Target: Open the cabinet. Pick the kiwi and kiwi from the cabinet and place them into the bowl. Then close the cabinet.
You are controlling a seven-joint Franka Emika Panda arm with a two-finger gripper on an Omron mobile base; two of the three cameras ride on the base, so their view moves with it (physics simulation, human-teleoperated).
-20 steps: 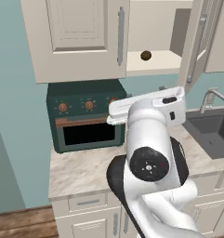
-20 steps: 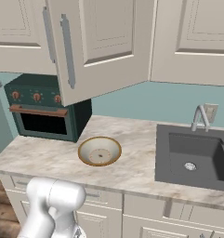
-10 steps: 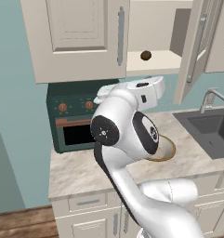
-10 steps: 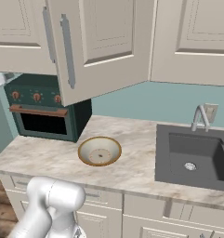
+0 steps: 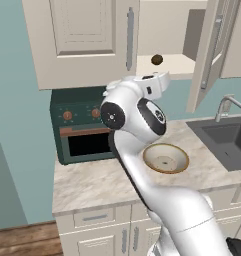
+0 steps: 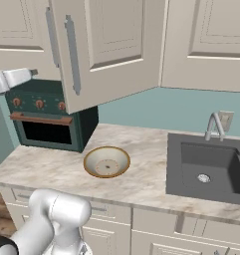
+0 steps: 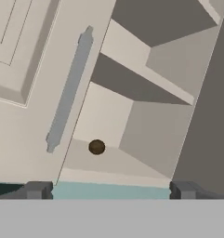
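The cabinet (image 5: 87, 40) has its left door shut and its right door (image 5: 212, 50) swung open. A small dark kiwi (image 5: 156, 59) sits on the lower shelf, near the shut door's grey handle (image 7: 69, 93). In the hand view the kiwi (image 7: 96, 147) lies ahead, just left of centre. My gripper (image 7: 110, 190) is open, its tips far apart with nothing between them. It hovers just below and in front of the shelf (image 5: 162, 80). The bowl (image 5: 166, 158) rests on the counter under the arm, with nothing in it (image 6: 106, 162).
A dark green toaster oven (image 5: 82, 125) stands at the back left of the marble counter (image 5: 92, 182). The sink (image 6: 206, 164) and faucet (image 6: 213, 124) are to the right. The open door (image 6: 111, 45) juts out over the counter.
The arm has swung up and its elbow has turned. The hand has risen and moved forward towards the cabinet opening. The jaws stayed open. Kiwi and bowl have not moved.
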